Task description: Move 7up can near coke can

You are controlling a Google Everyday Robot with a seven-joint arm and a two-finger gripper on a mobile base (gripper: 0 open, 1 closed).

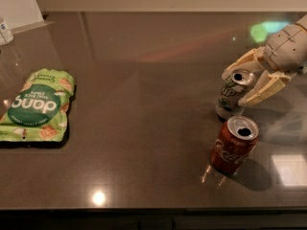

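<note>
The 7up can (229, 101), silver-grey with green lettering and an open top, stands slightly tilted at the right of the dark countertop (144, 80). My gripper (233, 88) comes in from the right edge, with one beige finger (242, 63) behind the can's top and the other (261, 91) in front of it, opening around the can. The coke can (233, 149), red with white script and an open silver top, stands just in front of the 7up can, a small gap apart.
A green snack bag (37, 105) lies flat at the left of the counter. A small white container (5, 31) shows at the far left edge. The counter's front edge (144, 209) runs along the bottom.
</note>
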